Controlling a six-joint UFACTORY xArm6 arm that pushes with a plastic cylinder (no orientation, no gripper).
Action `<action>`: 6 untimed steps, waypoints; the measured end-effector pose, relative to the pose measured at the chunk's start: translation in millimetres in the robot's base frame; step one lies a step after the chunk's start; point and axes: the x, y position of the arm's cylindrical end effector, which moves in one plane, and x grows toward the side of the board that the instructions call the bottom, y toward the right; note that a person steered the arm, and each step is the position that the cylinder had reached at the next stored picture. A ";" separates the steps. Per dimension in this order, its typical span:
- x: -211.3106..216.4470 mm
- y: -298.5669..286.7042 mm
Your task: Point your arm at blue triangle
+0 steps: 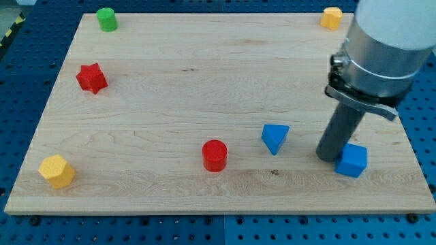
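The blue triangle lies on the wooden board, right of centre toward the view's bottom. My tip is the lower end of a thick dark rod under a grey cylinder. It stands to the right of the blue triangle, apart from it by a block's width. A blue cube sits right beside the tip on its right, touching or nearly touching it.
A red cylinder sits left of the blue triangle. A red star is at the left. A yellow hexagon is at the bottom left. A green cylinder is at the top left, a yellow block at the top right.
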 end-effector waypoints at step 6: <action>-14.6 -75.1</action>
